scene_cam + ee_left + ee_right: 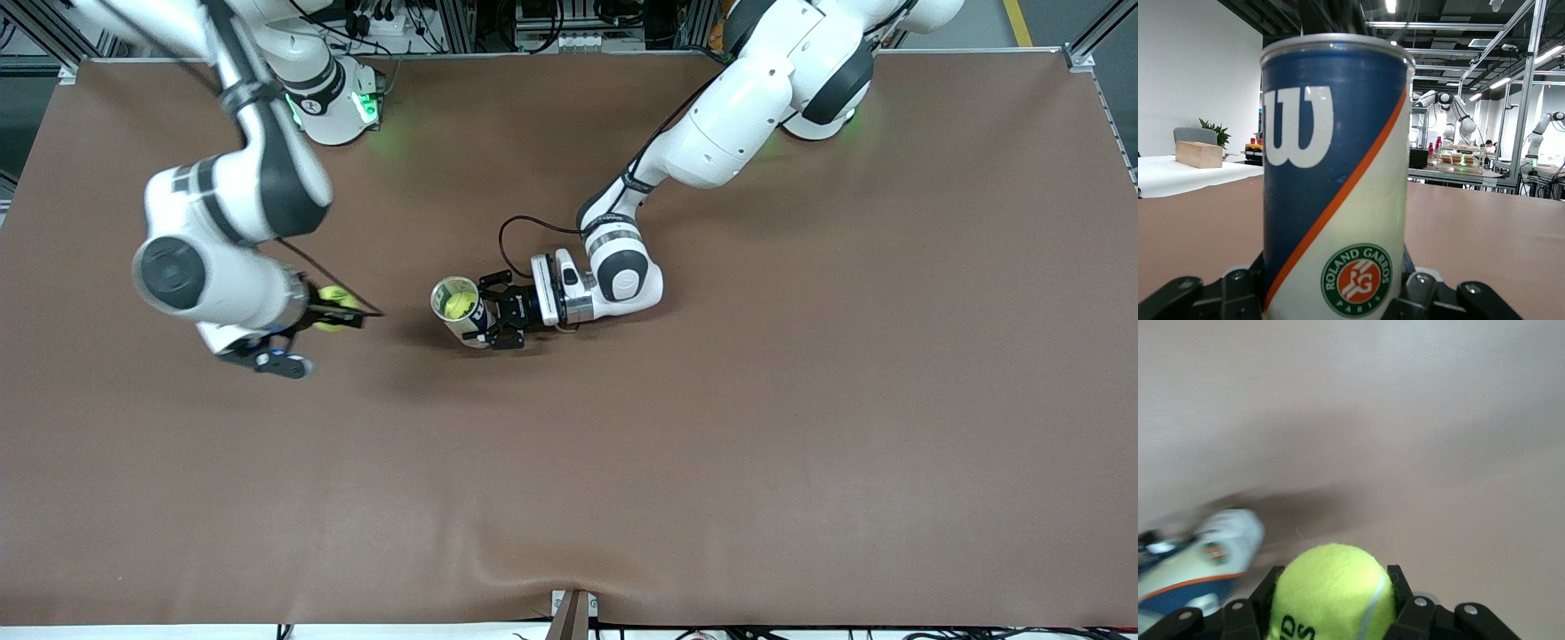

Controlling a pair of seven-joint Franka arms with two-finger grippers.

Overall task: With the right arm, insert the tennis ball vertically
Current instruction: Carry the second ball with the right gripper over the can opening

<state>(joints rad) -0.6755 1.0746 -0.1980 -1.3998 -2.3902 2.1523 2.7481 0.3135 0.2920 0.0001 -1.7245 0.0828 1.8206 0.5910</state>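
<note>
A blue and white tennis-ball can [468, 322] stands upright near the middle of the table, its top open, with a yellow ball [458, 305] inside. My left gripper [494, 318] is shut on the can's side. The can fills the left wrist view [1335, 167]. My right gripper [336, 311] is shut on a yellow tennis ball [332, 304] and holds it over the table, apart from the can, toward the right arm's end. In the right wrist view the ball [1335, 593] sits between the fingers [1401, 587], and the can [1198, 567] shows blurred to one side.
The brown table cover [711, 444] is bare around both grippers. The left arm's cable [520, 222] loops above the table beside its wrist. The arm bases [338, 107] stand along the table edge farthest from the front camera.
</note>
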